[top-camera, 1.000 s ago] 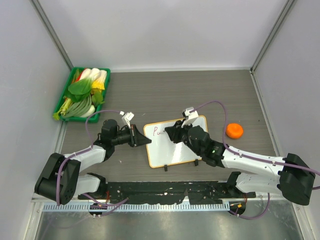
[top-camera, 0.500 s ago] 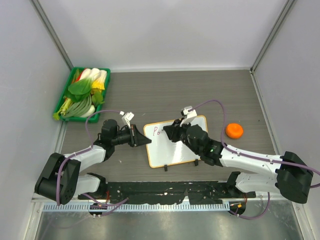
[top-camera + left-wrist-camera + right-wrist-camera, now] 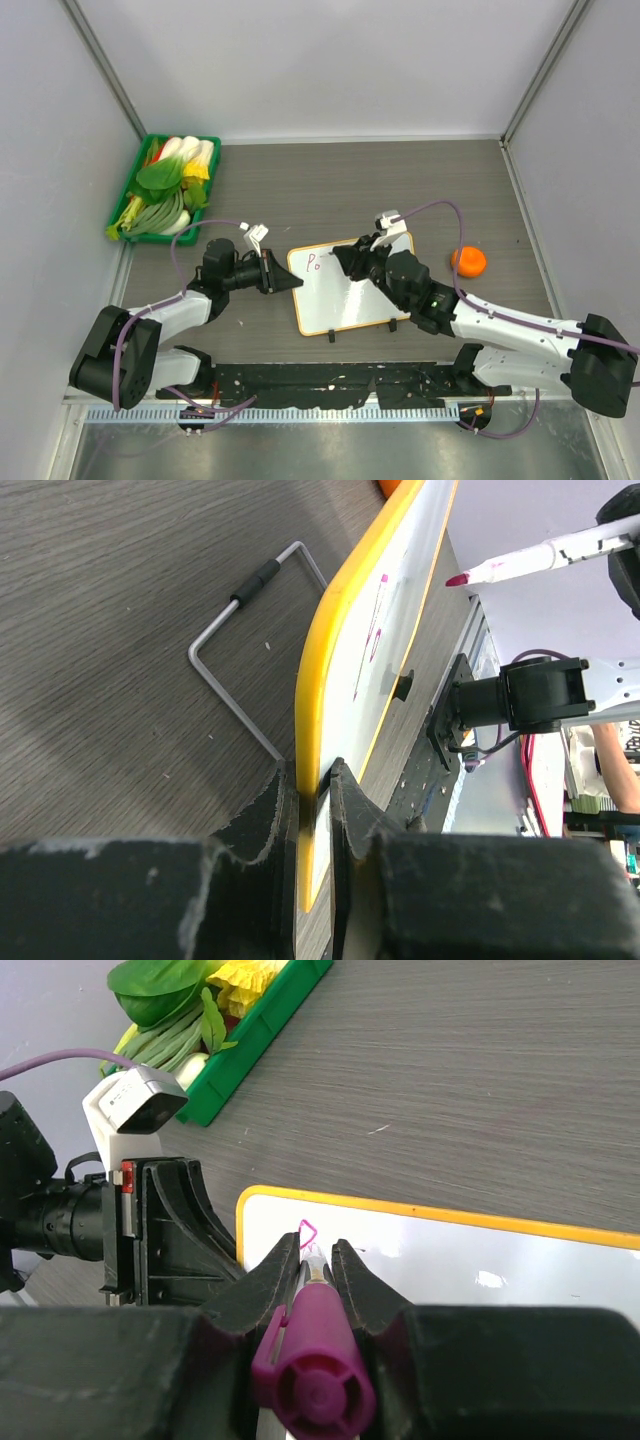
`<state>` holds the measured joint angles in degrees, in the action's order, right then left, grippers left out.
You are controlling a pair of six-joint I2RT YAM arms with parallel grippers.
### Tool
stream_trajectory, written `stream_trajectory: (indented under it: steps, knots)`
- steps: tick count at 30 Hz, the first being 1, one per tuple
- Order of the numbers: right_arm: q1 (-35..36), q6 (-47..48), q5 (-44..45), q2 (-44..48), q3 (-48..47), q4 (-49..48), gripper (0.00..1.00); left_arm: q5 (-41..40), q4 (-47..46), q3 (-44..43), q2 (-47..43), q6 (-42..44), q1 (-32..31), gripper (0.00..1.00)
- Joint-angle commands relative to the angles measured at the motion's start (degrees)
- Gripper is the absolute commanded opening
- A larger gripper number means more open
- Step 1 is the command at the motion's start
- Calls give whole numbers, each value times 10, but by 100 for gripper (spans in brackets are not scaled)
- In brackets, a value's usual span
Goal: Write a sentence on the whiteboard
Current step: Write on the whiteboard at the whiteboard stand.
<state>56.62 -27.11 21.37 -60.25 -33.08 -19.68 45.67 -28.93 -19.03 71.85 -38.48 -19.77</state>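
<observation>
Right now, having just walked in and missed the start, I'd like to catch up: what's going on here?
The left claw is clamped on the edge of the whiteboard, steadying it. The right claw grips a purple-pink marker over the board's upper left corner. Of the sentence, only about two letters, roughly "Po", are written. The marker's tip looks lifted just off the surface.

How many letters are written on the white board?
2. A pink P sits near the whiteboard's top left corner in the overhead view, with a small o right beside it. The right arm's fingers and marker cover the next spot, so another stroke may be hidden.
</observation>
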Motion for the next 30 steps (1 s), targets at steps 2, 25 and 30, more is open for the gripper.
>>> stream_trajectory:
  steps: [2,25,30]
  knots:
    - [-1,7,28,-7,-1,-10,1,-51,35,-1,14,39,0,0]
    - [-1,5,39,-33,4,1,1,-49,34,-1,16,39,0,0]
    - [-1,3,14,-40,2,1,1,-49,34,-1,15,39,-1,0]
